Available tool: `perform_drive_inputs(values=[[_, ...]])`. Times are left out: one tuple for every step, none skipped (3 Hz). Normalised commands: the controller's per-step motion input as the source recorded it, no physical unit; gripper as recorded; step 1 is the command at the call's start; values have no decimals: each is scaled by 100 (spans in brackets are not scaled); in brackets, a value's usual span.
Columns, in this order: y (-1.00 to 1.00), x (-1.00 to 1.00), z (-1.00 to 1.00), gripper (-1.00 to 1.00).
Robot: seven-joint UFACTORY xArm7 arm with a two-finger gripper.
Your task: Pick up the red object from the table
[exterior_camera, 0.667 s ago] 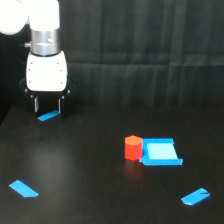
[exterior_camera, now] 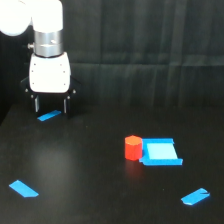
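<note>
The wide matte black table (exterior_camera: 90, 180) carries a short red-orange cylinder (exterior_camera: 132, 147) touching a flat blue square block (exterior_camera: 161, 152) at right, with three blue tape pieces: far left (exterior_camera: 48, 116), near left (exterior_camera: 23, 188), near right (exterior_camera: 195, 197).

Gripper (exterior_camera: 50, 106): shifted slightly toward the exterior view's right since the earlier frame.
Height: no clear change; fingers (exterior_camera: 36, 104) hang just above the desk (exterior_camera: 90, 190) as before.
Blue tape piece (exterior_camera: 49, 116): now lies below the gap between the fingers, a little left of centre, where earlier it sat nearer the middle.
</note>
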Motion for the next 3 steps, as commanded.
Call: perform_drive_inputs(values=[[-40, 88, 16, 100], [-54, 93, -26, 100], [-49, 99, -16, 100]])
